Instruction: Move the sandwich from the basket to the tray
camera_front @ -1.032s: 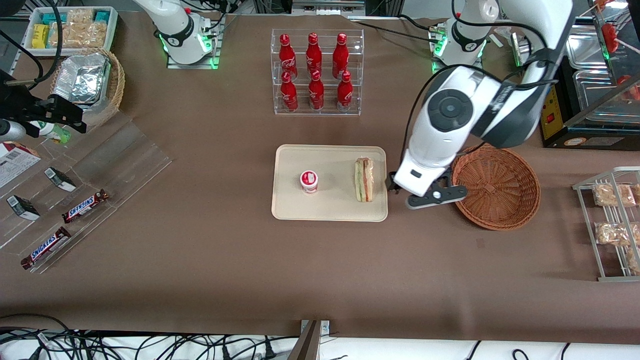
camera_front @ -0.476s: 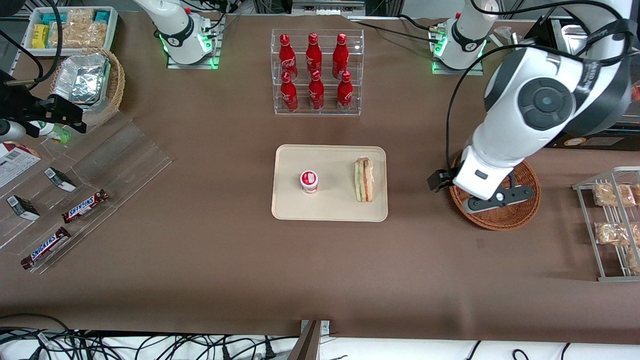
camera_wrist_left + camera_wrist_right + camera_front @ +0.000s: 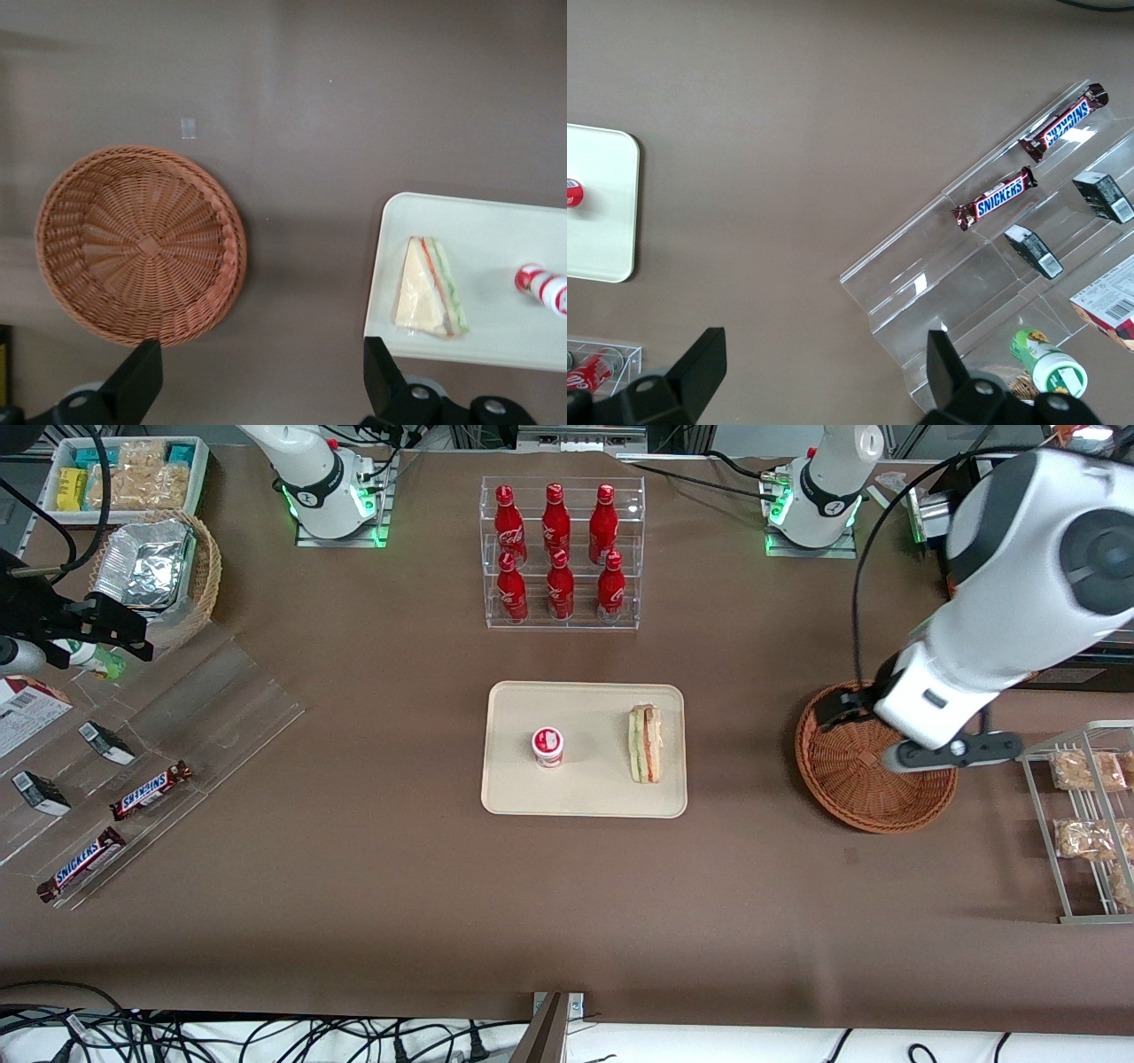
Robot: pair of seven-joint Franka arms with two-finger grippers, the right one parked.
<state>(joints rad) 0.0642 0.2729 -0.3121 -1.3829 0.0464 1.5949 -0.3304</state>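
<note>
The sandwich [image 3: 645, 744] [image 3: 431, 288], a film-wrapped wedge, lies on the cream tray [image 3: 585, 802] [image 3: 478, 221], near the tray edge that faces the basket. The reddish-brown wicker basket [image 3: 846, 784] [image 3: 142, 243] holds nothing. My left gripper [image 3: 890, 731] [image 3: 260, 382] hangs high above the basket, well away from the sandwich. It is open wide, and only bare tablecloth shows between its black fingers [image 3: 137, 379].
A small red-and-white cup [image 3: 547, 746] stands on the tray beside the sandwich. A clear rack of red bottles [image 3: 561, 553] stands farther from the camera than the tray. A wire rack of bagged snacks [image 3: 1085, 815] stands beside the basket, at the working arm's end.
My gripper has swung away from the tray's edge, across the basket toward the working arm's end of the table, and has risen. The sandwich has stayed on the tray.
</note>
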